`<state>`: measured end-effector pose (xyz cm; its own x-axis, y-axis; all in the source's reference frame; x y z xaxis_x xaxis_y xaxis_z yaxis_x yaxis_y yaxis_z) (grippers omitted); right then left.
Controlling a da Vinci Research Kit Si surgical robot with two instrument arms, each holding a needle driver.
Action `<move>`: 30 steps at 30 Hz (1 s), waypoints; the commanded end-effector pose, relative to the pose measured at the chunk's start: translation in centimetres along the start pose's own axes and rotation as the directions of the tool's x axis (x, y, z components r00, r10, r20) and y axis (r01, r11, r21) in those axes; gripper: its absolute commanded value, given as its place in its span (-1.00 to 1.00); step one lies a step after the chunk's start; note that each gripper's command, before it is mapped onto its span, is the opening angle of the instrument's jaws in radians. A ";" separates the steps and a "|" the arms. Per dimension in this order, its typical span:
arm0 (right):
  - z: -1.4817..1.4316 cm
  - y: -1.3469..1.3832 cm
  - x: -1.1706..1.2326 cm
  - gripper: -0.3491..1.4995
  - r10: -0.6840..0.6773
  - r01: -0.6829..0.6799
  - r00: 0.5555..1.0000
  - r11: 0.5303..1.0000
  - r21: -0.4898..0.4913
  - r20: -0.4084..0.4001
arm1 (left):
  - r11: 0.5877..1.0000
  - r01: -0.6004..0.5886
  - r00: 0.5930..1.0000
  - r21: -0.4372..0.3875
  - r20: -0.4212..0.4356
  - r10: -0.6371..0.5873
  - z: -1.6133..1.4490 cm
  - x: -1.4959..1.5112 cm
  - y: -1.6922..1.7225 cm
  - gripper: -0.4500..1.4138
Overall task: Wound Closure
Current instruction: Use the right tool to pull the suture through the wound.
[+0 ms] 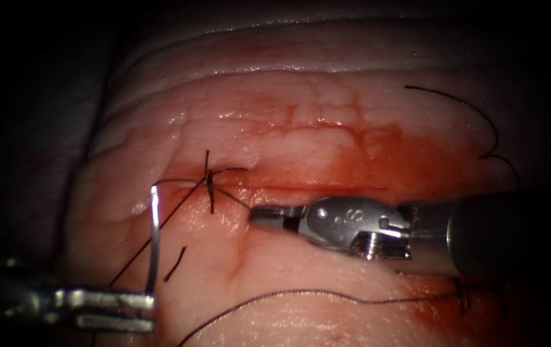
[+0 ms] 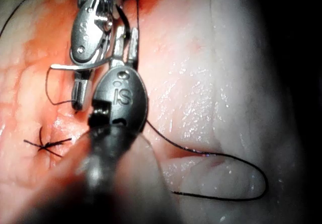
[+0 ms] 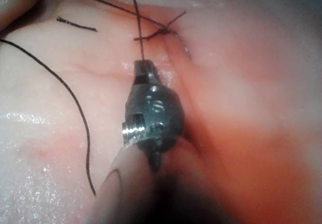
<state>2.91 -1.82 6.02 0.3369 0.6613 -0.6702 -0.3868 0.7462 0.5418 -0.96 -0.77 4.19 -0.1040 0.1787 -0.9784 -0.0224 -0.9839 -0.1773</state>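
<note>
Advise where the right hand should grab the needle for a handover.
Mid-curve, coming from the right. The needle stands upright, clear of the tissue, left of the cut; the left hand holds its lower end, so the span above is bare. The right hand is shut on thread.

L tool [image 1: 147, 310] comes in low from the left, shaft nearly level - jaws clamped on one end of the needle [image 1: 153, 238], which stands upright off the tissue [image 1: 301, 135], left of the cut. R tool [image 1: 266, 216] reaches across from the right, wrist about straight, jaws closed on thread [image 3: 140, 48] just by the knot.
</note>
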 end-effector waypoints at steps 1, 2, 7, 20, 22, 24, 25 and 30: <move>-0.02 -0.20 -0.01 -1.00 0.001 -0.001 1.000 1.000 0.012 0.000 | 1.000 0.006 1.000 -0.004 0.006 -0.006 0.07 -0.07 0.03 -1.00; -0.06 -0.27 0.00 -1.00 0.001 -0.001 1.000 1.000 0.019 -0.003 | 1.000 0.005 1.000 -0.008 0.011 -0.004 0.07 -0.08 0.05 -1.00; -0.22 -0.66 0.04 -1.00 -0.004 0.004 1.000 0.999 0.046 -0.011 | 1.000 0.009 1.000 -0.016 0.019 -0.009 0.10 -0.12 0.11 -1.00; -0.39 -1.54 0.24 -1.00 -0.025 0.028 0.999 0.988 0.149 -0.027 | 1.000 0.014 1.000 -0.027 0.021 -0.013 0.10 -0.09 0.15 -1.00; -0.38 -1.53 0.29 -1.00 -0.073 0.080 0.996 0.986 0.145 -0.055 | 0.999 0.015 1.000 -0.031 0.018 -0.015 0.08 -0.08 0.13 -1.00; -0.35 -1.42 0.36 -0.02 -0.146 0.158 0.984 0.980 0.121 -0.097 | 1.000 0.020 0.999 -0.022 0.028 -0.019 0.04 -0.07 0.09 -1.00; -0.34 -1.34 0.40 0.33 -0.177 0.189 0.978 0.976 0.107 -0.112 | 1.000 0.023 0.999 -0.018 0.033 -0.022 0.01 -0.06 0.07 -1.00; -0.35 -0.78 0.54 0.62 -0.292 0.300 0.946 0.953 0.040 -0.140 | 0.996 0.043 0.997 0.078 0.057 -0.048 -0.25 -0.01 -0.16 -1.00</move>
<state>3.06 -2.10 4.99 0.3141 0.3909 -0.8652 -0.2293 0.9156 0.3304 -0.59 -0.56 4.15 -0.1651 0.2245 -0.9604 -0.1183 -0.9712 -0.2067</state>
